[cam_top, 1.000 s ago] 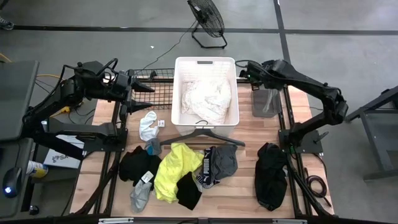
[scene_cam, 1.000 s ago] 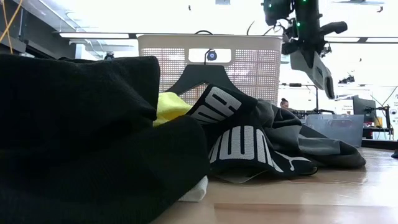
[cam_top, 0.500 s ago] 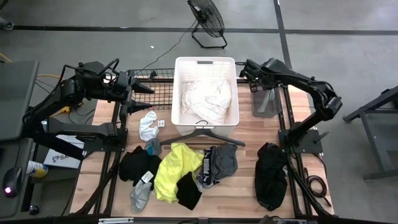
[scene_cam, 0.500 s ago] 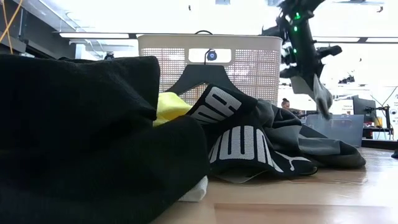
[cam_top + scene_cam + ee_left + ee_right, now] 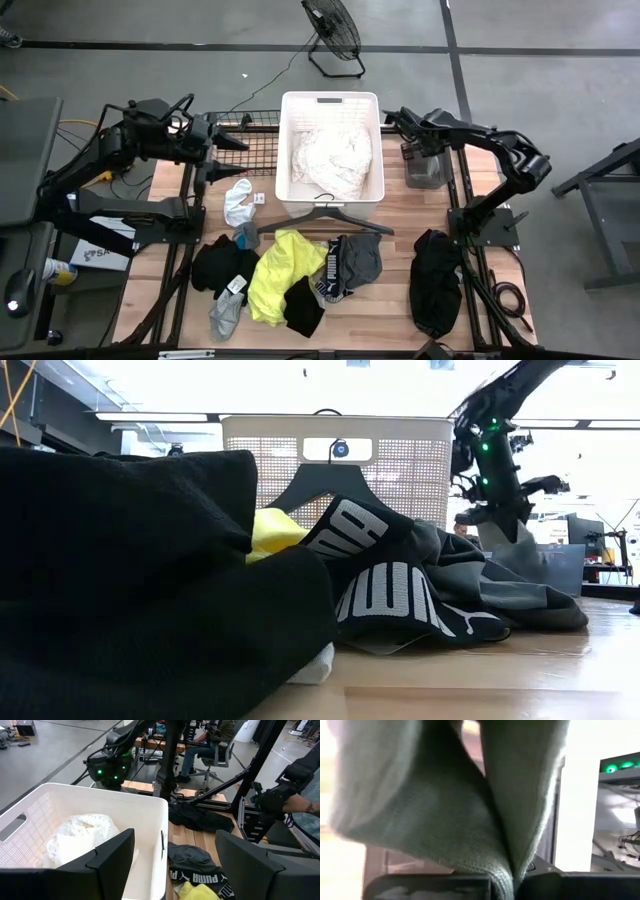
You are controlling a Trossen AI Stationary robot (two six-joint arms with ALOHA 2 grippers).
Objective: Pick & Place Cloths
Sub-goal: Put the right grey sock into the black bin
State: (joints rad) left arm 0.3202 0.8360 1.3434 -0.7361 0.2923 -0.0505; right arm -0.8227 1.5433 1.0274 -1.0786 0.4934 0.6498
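Note:
My right gripper (image 5: pixel 413 148) hangs just right of the white slatted basket (image 5: pixel 330 98), shut on a grey knit cloth (image 5: pixel 426 167); the low view shows this gripper (image 5: pixel 497 512) with the cloth (image 5: pixel 522 552) trailing under it. A white lacy cloth (image 5: pixel 332 165) lies in the basket. On the table lie a neon yellow cloth (image 5: pixel 275 270), black cloths (image 5: pixel 220 268) (image 5: pixel 435 285), a grey-and-black printed garment (image 5: pixel 355 262) and a small white one (image 5: pixel 238 203). My left gripper (image 5: pixel 232 152) waits open over the wire rack at the far left. My right gripper pinches a fold of the grey cloth (image 5: pixel 502 865) between its two fingers, slanting steeply down from above. The cloth hangs slack below the fingers, and its lower end (image 5: pixel 540 572) is hidden behind the garments on the table, so I cannot tell whether it rests there.
A dark hanger (image 5: pixel 325 218) leans against the basket's near wall. A small grey cloth (image 5: pixel 225 318) lies near the front edge. Bare wood shows between the basket and the right black cloth. A fan (image 5: pixel 335 35) stands on the floor beyond the table.
My right gripper has come down beside the basket's right wall, tipping more steeply downward and staying shut. The grey cloth has sunk with it and now hangs low over the table's far right part.

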